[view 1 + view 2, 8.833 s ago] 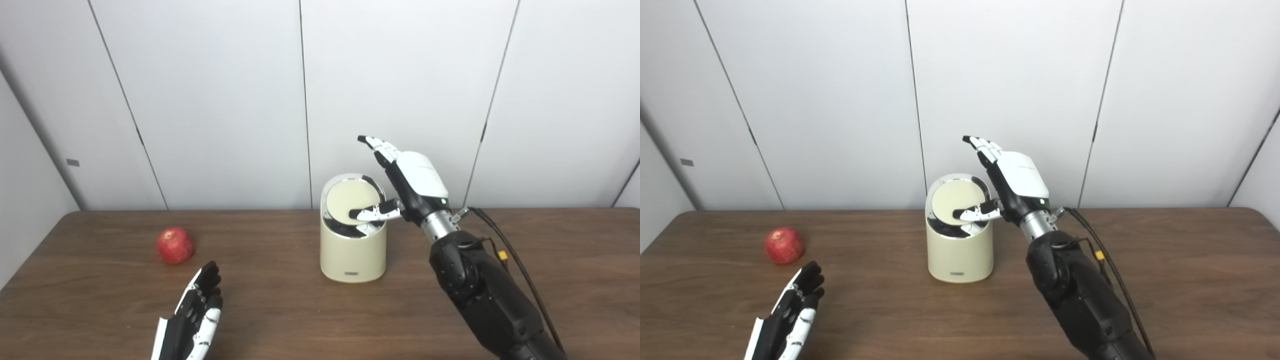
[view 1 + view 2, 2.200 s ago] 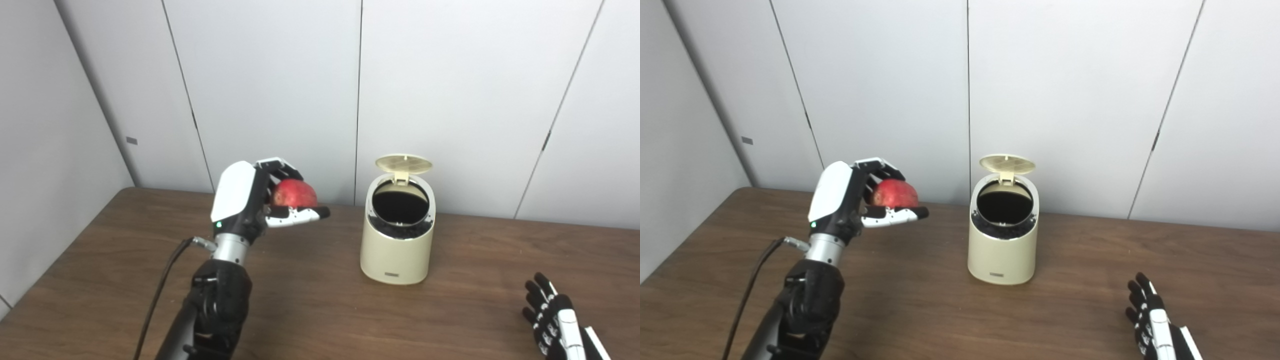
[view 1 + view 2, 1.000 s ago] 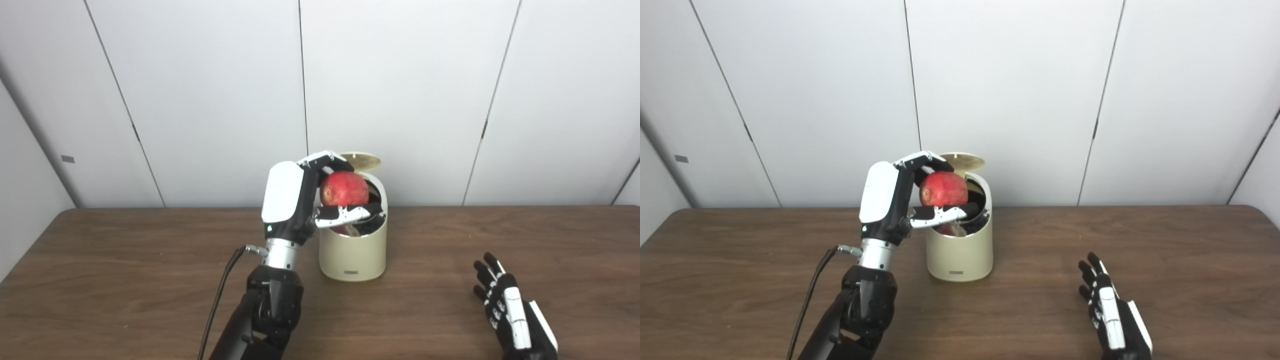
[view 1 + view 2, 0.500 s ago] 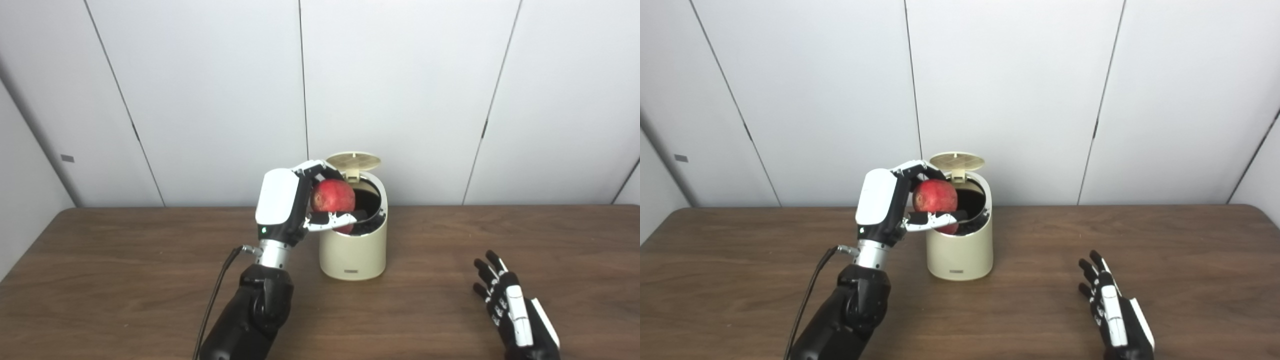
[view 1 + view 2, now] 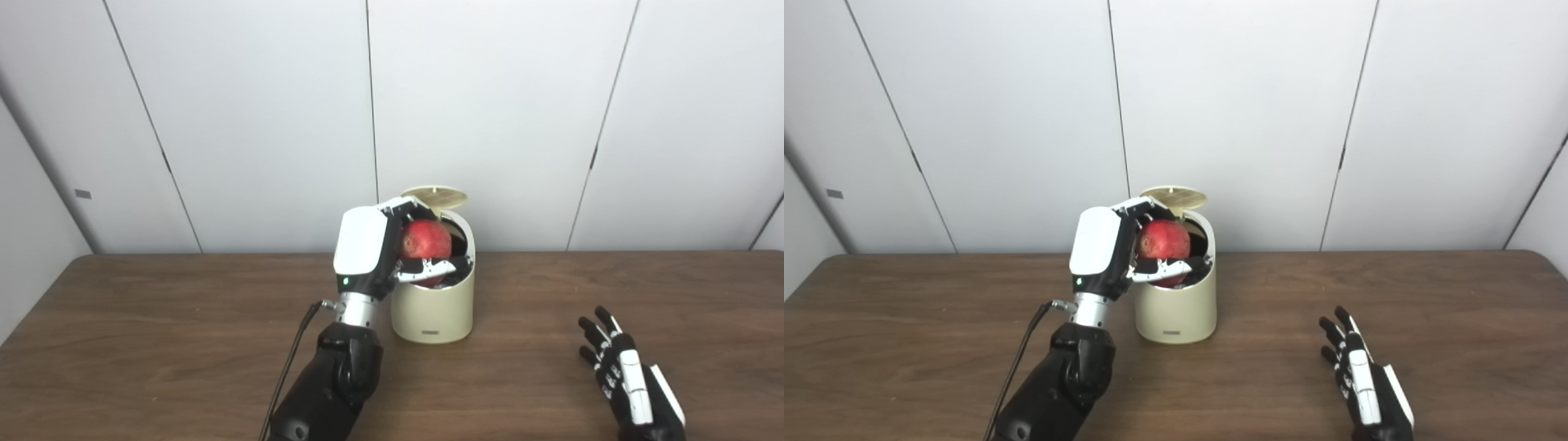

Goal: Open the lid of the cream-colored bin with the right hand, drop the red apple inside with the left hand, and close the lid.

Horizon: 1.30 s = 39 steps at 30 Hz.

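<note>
So the left hand (image 5: pixel 373 248) has its fingers wrapped around the red apple (image 5: pixel 425 240), holding it right over the mouth of the cream-colored bin (image 5: pixel 433 306), partly dipped inside. The lid (image 5: pixel 433 196) is flipped up at the bin's 12 o'clock edge. The right hand (image 5: pixel 631 383) is down at about 4 o'clock from the bin, low over the desk (image 5: pixel 153 343), fingers spread, holding nothing.
</note>
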Each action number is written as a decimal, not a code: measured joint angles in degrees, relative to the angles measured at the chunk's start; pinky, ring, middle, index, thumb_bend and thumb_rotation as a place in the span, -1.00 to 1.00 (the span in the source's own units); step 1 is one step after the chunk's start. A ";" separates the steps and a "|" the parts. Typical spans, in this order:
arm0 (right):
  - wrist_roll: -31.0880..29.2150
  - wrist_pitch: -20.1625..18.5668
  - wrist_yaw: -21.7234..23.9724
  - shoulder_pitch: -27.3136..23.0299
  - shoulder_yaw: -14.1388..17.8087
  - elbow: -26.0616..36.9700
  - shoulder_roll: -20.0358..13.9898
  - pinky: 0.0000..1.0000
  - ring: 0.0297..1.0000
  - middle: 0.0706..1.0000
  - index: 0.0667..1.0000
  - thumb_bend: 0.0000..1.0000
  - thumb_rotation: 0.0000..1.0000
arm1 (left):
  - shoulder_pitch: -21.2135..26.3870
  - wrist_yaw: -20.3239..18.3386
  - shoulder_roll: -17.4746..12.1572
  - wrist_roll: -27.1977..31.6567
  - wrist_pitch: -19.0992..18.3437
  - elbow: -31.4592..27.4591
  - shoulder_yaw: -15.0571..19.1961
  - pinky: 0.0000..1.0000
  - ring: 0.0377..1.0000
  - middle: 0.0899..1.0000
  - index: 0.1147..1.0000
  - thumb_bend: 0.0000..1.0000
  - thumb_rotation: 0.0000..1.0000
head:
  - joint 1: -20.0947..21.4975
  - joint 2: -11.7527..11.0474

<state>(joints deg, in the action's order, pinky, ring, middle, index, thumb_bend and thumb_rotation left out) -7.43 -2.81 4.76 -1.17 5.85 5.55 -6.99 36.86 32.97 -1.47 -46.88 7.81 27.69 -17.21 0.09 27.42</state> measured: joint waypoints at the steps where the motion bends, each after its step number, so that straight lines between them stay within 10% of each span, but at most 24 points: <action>1: 0.00 0.00 0.00 0.00 -0.04 0.00 -0.06 1.00 0.96 0.84 0.95 0.21 1.00 | 0.16 0.06 -0.02 -0.20 -0.07 0.10 -0.24 -0.17 -0.04 -0.02 -0.24 -0.05 -1.00 | 0.00 0.00; 16: 0.02 -0.01 0.80 0.00 -0.64 0.09 -0.95 1.00 0.90 0.74 0.92 0.24 1.00 | 3.00 2.84 -1.02 -3.65 -2.94 4.79 -3.00 -0.21 0.01 -0.01 -0.22 -0.05 -1.00 | -0.35 0.70; 22: 0.37 -0.23 0.83 0.04 -1.14 0.43 -1.02 0.97 0.86 0.69 0.90 0.22 1.00 | 2.90 -0.43 -1.88 -5.69 -7.63 2.26 -4.71 0.17 0.32 0.32 -0.14 0.04 -0.87 | 0.00 0.97; 26: 0.49 -0.30 0.81 0.03 -1.29 0.49 -1.02 0.92 0.80 0.63 0.84 0.25 1.00 | 2.50 -1.71 -2.84 -5.70 -7.59 0.94 -5.56 0.19 0.40 0.41 0.20 0.82 -0.61 | 0.09 1.05; 39: 3.51 -1.48 -0.03 0.18 -2.37 2.05 -1.01 0.73 0.63 0.47 0.56 0.19 1.00 | 1.97 -4.43 -3.33 -4.76 -7.89 -1.39 -5.92 0.22 0.43 0.46 0.27 0.90 -0.57 | 1.05 0.18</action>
<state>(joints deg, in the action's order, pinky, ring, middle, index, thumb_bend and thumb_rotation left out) -3.92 -4.28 4.72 -0.99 3.48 7.59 -8.00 38.83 28.53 -4.79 -51.64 -0.09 26.29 -23.14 1.14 27.60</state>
